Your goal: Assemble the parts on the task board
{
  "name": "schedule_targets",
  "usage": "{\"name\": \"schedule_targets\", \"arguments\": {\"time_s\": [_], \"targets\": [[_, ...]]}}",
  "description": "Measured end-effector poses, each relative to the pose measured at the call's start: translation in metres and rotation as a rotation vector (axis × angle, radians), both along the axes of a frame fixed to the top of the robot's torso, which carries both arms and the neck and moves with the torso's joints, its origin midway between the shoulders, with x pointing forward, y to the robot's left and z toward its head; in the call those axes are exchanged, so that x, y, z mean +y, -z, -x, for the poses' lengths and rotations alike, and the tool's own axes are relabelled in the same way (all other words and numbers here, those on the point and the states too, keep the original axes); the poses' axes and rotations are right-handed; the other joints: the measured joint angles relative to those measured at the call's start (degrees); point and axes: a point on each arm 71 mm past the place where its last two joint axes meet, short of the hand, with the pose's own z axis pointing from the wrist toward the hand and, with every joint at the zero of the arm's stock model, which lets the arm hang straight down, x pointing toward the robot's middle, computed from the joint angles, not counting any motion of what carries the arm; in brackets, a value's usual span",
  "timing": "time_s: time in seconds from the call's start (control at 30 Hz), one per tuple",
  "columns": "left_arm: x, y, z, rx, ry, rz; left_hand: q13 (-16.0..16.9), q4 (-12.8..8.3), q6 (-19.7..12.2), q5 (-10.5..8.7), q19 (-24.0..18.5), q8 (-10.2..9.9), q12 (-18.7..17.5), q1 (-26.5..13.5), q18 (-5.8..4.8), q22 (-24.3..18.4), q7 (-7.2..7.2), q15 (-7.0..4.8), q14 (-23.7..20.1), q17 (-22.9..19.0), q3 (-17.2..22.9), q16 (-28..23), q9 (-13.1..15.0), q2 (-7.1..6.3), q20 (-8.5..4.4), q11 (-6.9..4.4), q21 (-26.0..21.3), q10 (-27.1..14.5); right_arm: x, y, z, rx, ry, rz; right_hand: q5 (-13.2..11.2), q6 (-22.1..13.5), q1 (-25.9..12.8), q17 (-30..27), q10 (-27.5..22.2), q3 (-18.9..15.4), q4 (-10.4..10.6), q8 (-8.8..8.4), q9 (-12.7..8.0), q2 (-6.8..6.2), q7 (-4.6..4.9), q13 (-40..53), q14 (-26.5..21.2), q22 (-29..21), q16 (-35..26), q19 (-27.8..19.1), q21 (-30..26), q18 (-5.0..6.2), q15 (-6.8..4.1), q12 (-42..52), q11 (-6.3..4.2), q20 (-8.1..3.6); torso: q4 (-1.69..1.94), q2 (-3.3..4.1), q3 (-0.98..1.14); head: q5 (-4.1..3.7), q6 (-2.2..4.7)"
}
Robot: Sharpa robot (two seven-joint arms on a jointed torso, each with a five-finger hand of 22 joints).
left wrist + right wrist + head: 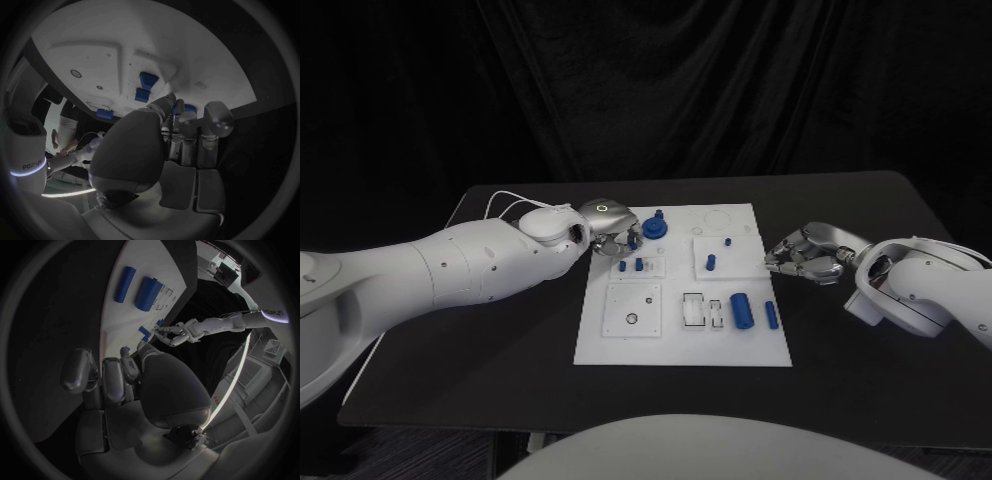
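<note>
While both hands' grips stay unclear, the white task board [620, 345] (rectangular) carries small blue parts [743, 312].

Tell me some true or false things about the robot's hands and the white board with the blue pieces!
1. The left hand is at the far left corner of the task board. True.
2. The right hand is lifting a blue piece high above the board. False: it sits at the board's right edge, and I can see no piece in it.
3. The table under the board is black. True.
4. All the blue pieces lie off the board on the table. False: they are on the board, like the thick blue cylinder near its right side.
</note>
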Motion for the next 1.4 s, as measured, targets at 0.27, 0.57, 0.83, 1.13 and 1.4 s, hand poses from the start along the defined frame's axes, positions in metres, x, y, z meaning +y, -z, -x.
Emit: {"name": "schedule_targets", "arguments": {"time_s": [0.27,0.57,0.83,1.13,1.4], "targets": [[-0.003,0.003,0.001,0.003,0.003,0.003,-0.02,0.0,-0.02,0.05,0.0,-0.44,-0.04,0.0,0.0,0.0,0.01,0.0,0.0,-0.03,0.0,0.0,-0.26,0.0,0.0,0.01,-0.14,-0.01,0.0,0.0,0.0,0.0,0.0,0.0,0.0,0.0,0.0,0.0,0.0,0.0,0.0,0.0,0.0,0.0,0.0,0.0,0.0,0.0,0.0,0.0,0.0,0.0,0.0,0.0,0.0,0.0,-0.01,0.03,-0.02,0.07,0.0],[-0.003,0.004,0.001,0.006,0.001,0.0,-0.22,0.0,-1.22,0.13,-0.46,-1.25,-0.94,-0.18,0.0,0.0,-0.23,0.14,-0.97,-1.65,0.0,-1.15,-0.25,-0.18,0.03,0.21,-2.07,-0.2,0.001,0.0,0.0,0.0,-0.001,0.0,0.0,0.0,0.0,0.0,0.0,0.0,0.0,0.0,-0.04,0.0,0.0,0.0,0.0,0.0,0.0,0.0,0.0,0.0,0.0,0.0,0.0,0.0,0.0,0.02,-0.02,-0.03,0.0],[-0.002,0.007,0.002,0.019,0.0,-0.009,-0.54,0.0,-5.59,-0.61,-1.56,-3.03,-2.91,-0.83,0.0,0.0,-1.66,0.2,-2.26,-3.32,0.01,-2.41,-1.48,-0.82,0.31,0.72,-4.33,-2.2,0.001,0.0,0.0,0.001,-0.001,0.0,0.0,0.0,0.0,0.0,-0.2,0.0,0.0,0.0,-0.04,0.0,0.0,-0.1,0.0,0.02,0.0,0.0,0.0,0.0,0.0,0.0,-0.21,0.0,0.01,0.02,0.0,-0.11,0.0],[0.0,0.009,0.002,0.03,-0.01,-0.019,-0.4,0.33,-14.53,-1.31,-3.0,-3.04,-5.34,-1.11,0.94,0.0,-4.92,0.92,-4.21,-5.58,0.01,-3.73,-4.4,-2.5,0.74,2.36,-8.55,-8.89,0.001,0.0,0.0,0.001,-0.001,0.0,0.0,0.0,0.0,0.0,-0.2,0.0,0.0,0.0,-0.04,0.0,0.0,-0.09,0.0,0.04,0.0,0.0,0.0,0.0,0.0,0.01,-0.21,0.0,0.0,0.0,0.0,-0.09,0.0],[0.013,0.007,-0.001,0.001,-0.058,-0.02,-0.09,0.08,-16.16,-1.31,-2.96,-3.04,-5.54,-0.8,0.93,0.0,-5.12,1.12,-4.41,-5.34,-0.24,-3.73,-5.2,-2.81,0.77,2.89,-7.8,-9.82,0.0,0.0,0.0,0.002,0.0,0.001,0.0,0.0,0.0,0.0,-0.2,0.0,0.0,0.0,-0.03,0.0,0.0,-0.09,0.0,0.04,0.0,0.0,0.0,0.0,0.0,0.01,-0.21,0.0,0.01,-0.01,0.0,-0.08,0.0]]}}
